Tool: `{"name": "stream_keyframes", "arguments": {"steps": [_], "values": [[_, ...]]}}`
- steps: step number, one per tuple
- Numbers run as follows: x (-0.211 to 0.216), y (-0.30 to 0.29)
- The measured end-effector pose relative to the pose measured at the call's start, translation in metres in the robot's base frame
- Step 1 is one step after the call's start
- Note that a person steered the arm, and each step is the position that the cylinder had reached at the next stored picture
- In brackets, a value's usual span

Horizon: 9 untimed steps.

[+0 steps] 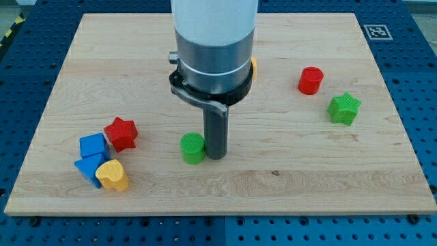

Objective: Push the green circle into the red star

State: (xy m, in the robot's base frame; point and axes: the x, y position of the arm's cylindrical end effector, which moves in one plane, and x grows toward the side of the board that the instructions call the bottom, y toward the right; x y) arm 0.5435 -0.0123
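yellow heart [113, 175] nearest; my tip [216, 157] seemingly touching green circle [193, 147].

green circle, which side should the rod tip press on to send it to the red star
Press the green circle on its right-hand side wall, at mid-height. The red star lies to the view's left and slightly up, so the push should run leftward. My tip already stands right beside that wall. The round wall can slip sideways, so keep the contact centred.

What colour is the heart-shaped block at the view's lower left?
Yellow. The heart block shows clearly in the camera view, touching the blue blocks.
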Motion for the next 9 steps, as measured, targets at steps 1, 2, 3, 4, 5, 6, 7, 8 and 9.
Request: {"name": "stream_keyframes", "arguments": {"steps": [1, 2, 3, 4, 5, 6, 7, 8, 9], "values": [[0.01, -0.004], [0.002, -0.007], [-0.005, -0.007], [-0.005, -0.009], [-0.009, -0.028], [-0.009, -0.061], [-0.009, -0.086], [-0.017, -0.063], [-0.069, 0.0]]}}
